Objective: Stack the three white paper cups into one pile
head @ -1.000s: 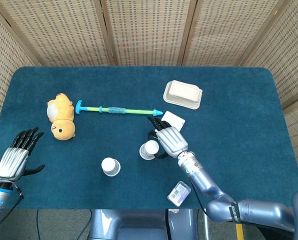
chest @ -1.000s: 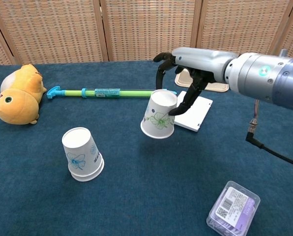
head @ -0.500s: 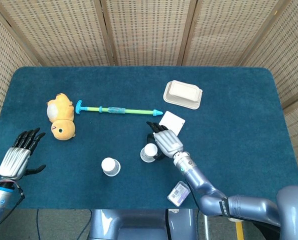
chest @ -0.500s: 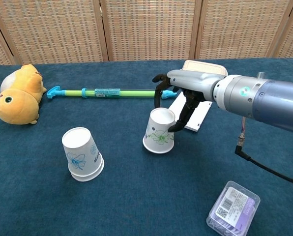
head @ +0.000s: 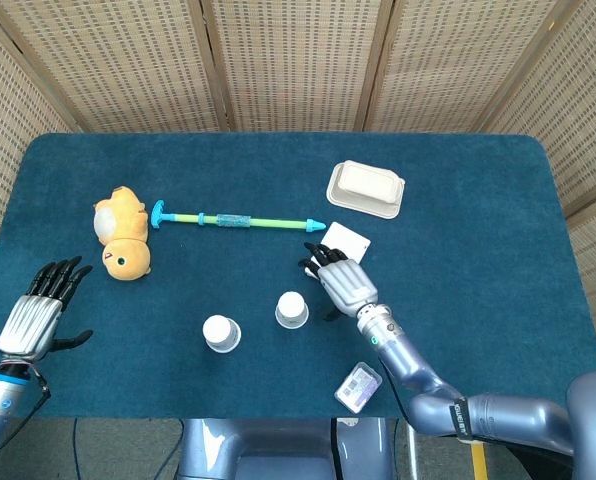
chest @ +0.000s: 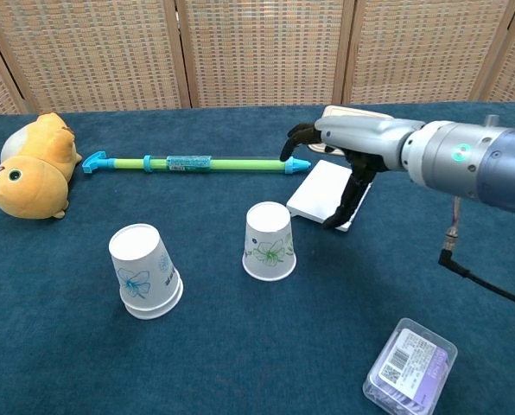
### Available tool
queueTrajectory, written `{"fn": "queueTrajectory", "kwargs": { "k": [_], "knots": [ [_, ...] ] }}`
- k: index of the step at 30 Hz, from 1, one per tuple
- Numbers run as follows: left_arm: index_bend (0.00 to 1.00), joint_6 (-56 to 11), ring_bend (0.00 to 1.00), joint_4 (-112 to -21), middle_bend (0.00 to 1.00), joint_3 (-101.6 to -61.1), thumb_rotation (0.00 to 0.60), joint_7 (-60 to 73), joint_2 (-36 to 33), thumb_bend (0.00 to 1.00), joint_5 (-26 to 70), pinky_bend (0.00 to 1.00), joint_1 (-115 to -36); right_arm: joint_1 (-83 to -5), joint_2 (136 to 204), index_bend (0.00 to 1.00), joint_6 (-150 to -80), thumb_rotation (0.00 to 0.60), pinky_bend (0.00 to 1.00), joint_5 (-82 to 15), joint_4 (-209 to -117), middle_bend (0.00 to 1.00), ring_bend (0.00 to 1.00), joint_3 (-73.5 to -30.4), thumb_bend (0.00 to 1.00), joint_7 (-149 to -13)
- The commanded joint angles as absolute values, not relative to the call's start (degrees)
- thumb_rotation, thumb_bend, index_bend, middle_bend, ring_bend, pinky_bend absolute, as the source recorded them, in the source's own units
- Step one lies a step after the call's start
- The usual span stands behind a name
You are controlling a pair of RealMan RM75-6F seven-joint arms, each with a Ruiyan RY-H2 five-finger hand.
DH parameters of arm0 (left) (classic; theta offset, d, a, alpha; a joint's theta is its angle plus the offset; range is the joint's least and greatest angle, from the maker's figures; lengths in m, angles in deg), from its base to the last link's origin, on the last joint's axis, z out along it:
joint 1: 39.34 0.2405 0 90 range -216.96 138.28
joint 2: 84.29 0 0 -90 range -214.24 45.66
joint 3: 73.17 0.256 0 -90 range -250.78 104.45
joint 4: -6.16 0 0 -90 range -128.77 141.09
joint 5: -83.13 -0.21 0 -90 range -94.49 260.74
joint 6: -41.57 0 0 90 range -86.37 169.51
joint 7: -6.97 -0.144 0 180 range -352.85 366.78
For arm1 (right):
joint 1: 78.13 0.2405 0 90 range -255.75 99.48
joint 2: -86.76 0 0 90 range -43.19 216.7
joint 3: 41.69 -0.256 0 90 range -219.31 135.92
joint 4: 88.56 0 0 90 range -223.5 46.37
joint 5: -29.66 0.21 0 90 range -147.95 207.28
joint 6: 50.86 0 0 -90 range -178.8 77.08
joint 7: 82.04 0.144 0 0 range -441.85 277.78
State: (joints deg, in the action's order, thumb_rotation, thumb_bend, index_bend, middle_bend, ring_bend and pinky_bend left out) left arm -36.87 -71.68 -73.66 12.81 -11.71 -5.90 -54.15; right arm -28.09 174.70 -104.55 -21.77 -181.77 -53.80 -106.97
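Note:
Three white paper cups stand upside down on the blue table: one (head: 292, 309) (chest: 269, 241) near the middle, the other (head: 220, 333) (chest: 143, 270) two nested to its left. I see the third cup's rim under the left one. My right hand (head: 340, 280) (chest: 344, 164) hovers just right of the middle cup, fingers spread, holding nothing and clear of the cup. My left hand (head: 40, 310) hangs open at the table's front left corner, far from the cups; only the head view shows it.
A yellow plush toy (head: 123, 233) (chest: 28, 166) lies at the left, with a green and blue stick (head: 238, 221) (chest: 188, 162) beside it. A flat white box (head: 344, 241) (chest: 327, 194) lies under my right hand. A beige container (head: 365, 188) sits behind, and a purple packet (head: 359, 387) (chest: 410, 365) at the front right.
My right hand lowered the middle cup onto the table, rim down, let go of it and drew back to the right. The left hand stayed put.

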Motion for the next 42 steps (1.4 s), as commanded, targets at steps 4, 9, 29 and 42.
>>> {"fn": "queueTrajectory", "kwargs": {
  "k": [4,9,29,42],
  "knots": [
    [0.07,-37.2,0.00,-71.6,0.00,-73.8,0.600,13.6,-11.8,0.19,-5.8,0.03,-54.0,-33.8,166.6,0.20,-113.0,0.600,0.17,-26.8,-188.0,0.00,0.00,-50.5,0.22,-108.5],
    [0.07,-37.4,0.00,-71.9,0.00,-74.1,0.600,13.7,-12.0,0.19,-5.7,0.03,-53.9,-42.8,159.3,0.18,-120.7,0.600,0.17,-36.7,-188.4,0.00,0.00,-45.6,0.22,-99.1],
    [0.28,-20.5,0.00,-88.6,0.00,-82.5,0.600,13.2,-20.4,0.22,-3.1,0.04,-69.4,-61.8,158.6,0.19,-137.6,0.600,0.16,-54.4,-171.1,0.00,0.00,-38.6,0.22,-73.7],
    [0.35,-1.3,0.00,-93.9,0.00,-88.7,0.600,-8.5,-14.0,0.23,15.5,0.04,-88.2,-64.1,157.4,0.19,-137.5,0.600,0.16,-54.0,-169.3,0.00,0.00,-41.9,0.22,-66.9]
  ]
}}
